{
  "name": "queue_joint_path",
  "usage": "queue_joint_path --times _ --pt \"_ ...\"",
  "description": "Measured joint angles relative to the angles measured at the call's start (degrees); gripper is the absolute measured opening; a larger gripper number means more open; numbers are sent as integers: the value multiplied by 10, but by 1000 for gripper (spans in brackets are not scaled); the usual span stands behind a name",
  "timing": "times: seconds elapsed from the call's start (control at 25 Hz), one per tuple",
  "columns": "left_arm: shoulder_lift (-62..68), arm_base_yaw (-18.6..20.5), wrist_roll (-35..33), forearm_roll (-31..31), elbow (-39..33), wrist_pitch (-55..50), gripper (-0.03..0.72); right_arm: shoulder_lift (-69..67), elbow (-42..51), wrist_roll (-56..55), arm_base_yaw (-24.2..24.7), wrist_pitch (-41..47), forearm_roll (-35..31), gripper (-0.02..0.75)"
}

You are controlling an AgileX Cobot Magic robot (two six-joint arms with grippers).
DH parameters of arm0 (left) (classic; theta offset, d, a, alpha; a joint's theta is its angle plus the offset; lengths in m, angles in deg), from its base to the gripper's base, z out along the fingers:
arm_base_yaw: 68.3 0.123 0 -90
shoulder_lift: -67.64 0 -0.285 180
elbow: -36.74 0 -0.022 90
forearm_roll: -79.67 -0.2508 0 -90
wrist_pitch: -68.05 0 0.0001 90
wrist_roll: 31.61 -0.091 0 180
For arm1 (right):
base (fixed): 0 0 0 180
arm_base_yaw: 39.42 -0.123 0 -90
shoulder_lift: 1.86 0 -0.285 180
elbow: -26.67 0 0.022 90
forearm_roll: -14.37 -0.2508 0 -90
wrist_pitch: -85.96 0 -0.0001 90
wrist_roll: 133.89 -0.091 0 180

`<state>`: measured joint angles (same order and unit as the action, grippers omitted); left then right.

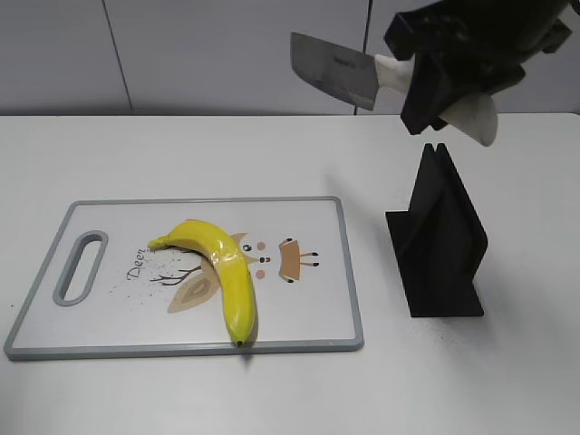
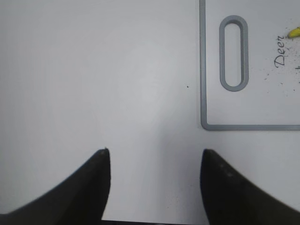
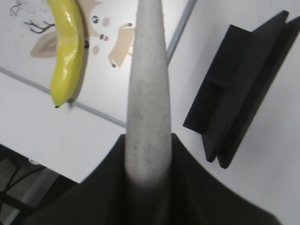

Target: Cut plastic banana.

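Observation:
The plastic banana (image 1: 222,267) lies on a white cutting board (image 1: 308,313) with a grey rim, its dark end near the front edge. It also shows in the right wrist view (image 3: 68,51). My right gripper (image 1: 435,86) is shut on the white handle of a knife (image 1: 335,68), held high above the table, blade pointing left. In the right wrist view the knife handle (image 3: 147,93) fills the jaws (image 3: 147,145). My left gripper (image 2: 154,161) is open and empty over bare table, left of the board's handle slot (image 2: 233,52). Only the banana's tip (image 2: 294,33) shows there.
A black knife stand (image 1: 439,245) stands on the table right of the board, below the raised knife; it also shows in the right wrist view (image 3: 239,84). The table's front edge is close below the board. A grey wall is behind.

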<state>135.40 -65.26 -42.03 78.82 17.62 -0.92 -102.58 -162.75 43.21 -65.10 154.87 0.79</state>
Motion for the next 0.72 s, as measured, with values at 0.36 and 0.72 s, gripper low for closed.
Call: queue_joint_path --times 0.36,0.72 --pt "-286 0 -9 -1 -135 127 577 64 126 -155 0 -74 132 188" --pt "-492 0 -10 9 -251 78 577 100 238 -259 1 -167 172 188"
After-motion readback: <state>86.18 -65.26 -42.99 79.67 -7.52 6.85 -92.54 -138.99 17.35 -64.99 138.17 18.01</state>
